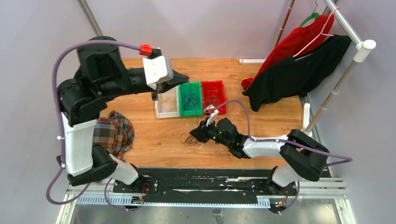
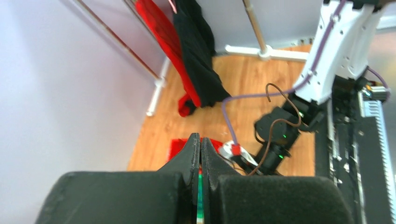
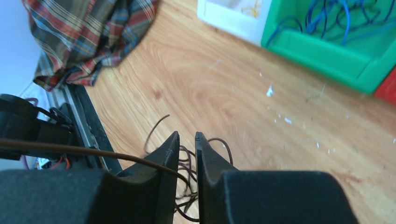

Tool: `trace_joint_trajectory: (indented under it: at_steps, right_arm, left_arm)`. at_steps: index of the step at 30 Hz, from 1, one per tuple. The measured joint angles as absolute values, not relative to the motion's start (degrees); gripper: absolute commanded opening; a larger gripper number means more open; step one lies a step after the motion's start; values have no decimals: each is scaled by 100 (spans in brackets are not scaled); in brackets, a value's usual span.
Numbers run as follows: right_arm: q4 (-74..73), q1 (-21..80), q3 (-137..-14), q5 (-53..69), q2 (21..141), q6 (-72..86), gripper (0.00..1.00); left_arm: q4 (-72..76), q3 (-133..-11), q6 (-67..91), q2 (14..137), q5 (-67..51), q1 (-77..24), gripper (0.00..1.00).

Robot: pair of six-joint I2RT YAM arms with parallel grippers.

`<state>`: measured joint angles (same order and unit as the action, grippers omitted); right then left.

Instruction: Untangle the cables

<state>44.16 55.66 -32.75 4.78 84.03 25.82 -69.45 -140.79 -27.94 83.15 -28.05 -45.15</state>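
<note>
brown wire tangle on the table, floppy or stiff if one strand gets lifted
Probably floppy yet springy: the tangle of thin brown wires lies in loose curled loops on the wooden table. Likely very light, so a push would drag the whole clump. Lifting one strand may pull others up, since the loops interlock.

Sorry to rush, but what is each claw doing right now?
Left claw: closed; it pinches a wire.
Right claw: narrow gap, straddling the brown wire tangle; a grip cannot be told.
</note>
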Motion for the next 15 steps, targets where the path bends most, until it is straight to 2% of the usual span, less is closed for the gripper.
trace_joint_trajectory:
  at_steps: [5,15]
  right_arm:
    - [4724,5566,-2912,489,8737,2786,18]
    - [5354,5583,-2449,436,9157,2958,22]
  left_arm:
    - [-6825,-14674,-2967,8324,-2596,-4515,0]
    - [-4934,-13633,-3026,7594,-1712,-4515,0]
